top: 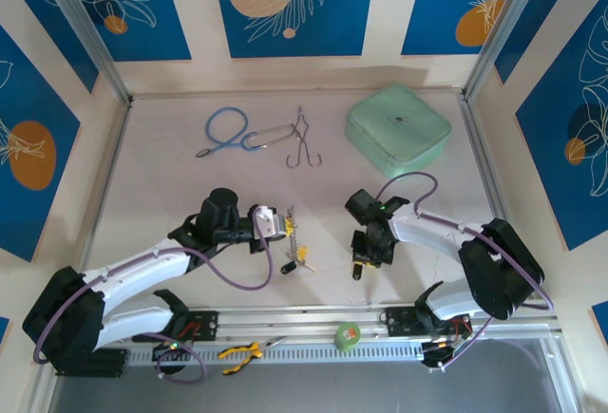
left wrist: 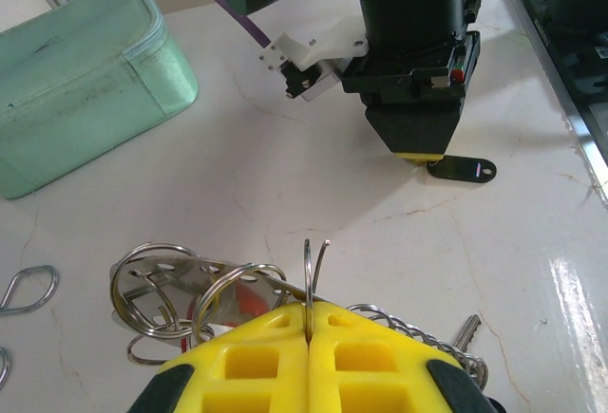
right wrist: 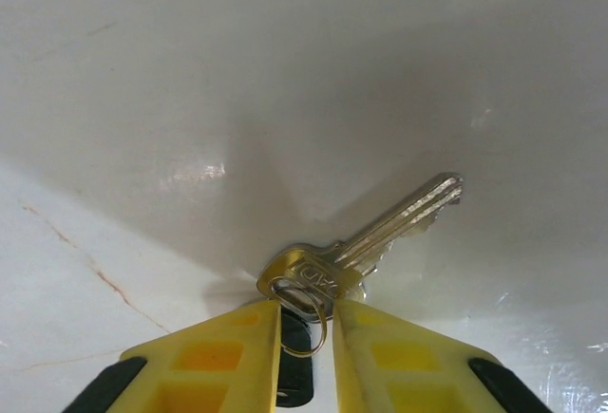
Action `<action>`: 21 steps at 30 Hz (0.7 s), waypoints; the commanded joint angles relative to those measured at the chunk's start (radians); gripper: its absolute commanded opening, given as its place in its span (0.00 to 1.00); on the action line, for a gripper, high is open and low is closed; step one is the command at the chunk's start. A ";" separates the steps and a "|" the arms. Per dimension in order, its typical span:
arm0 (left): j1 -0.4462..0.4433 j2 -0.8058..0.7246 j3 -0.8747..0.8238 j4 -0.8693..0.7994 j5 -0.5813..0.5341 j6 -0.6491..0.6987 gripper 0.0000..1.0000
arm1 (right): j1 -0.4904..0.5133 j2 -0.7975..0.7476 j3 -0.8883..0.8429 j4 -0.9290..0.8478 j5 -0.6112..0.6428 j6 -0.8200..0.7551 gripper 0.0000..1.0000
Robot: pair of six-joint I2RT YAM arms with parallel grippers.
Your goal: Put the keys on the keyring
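Note:
My left gripper [left wrist: 311, 307] is shut on the edge of the keyring [left wrist: 308, 266], a thin silver split ring that stands upright above the yellow fingertips with its coil end sprung slightly apart. Behind it hang more rings, a perforated metal plate, a red tag and a coiled chain with one small key [left wrist: 465, 329]. The bunch [top: 293, 233] hangs over mid-table from the left gripper [top: 275, 225]. My right gripper [right wrist: 306, 307] points down at the table, jaws narrowly apart. A silver key [right wrist: 399, 223] lies at its tips, its small ring and black tag [right wrist: 296, 366] between the fingers.
A mint-green case [top: 399, 128] sits at the back right. A blue cord loop [top: 226, 130] and steel forceps [top: 302, 142] lie at the back. Green tape [top: 348, 336] and yellow-handled pliers [top: 239, 351] rest on the front rail. The keyring bunch hangs between the arms.

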 commanded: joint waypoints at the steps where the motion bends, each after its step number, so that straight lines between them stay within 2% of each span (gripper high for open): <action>1: -0.011 -0.018 0.006 0.000 0.011 0.030 0.00 | 0.009 0.006 0.003 -0.012 -0.019 0.005 0.18; 14: -0.009 -0.026 0.011 -0.026 0.006 0.041 0.00 | 0.014 0.020 0.035 -0.011 -0.016 -0.027 0.00; 21: -0.010 -0.032 0.009 -0.028 0.005 0.040 0.00 | 0.023 0.027 0.076 -0.021 -0.025 -0.075 0.00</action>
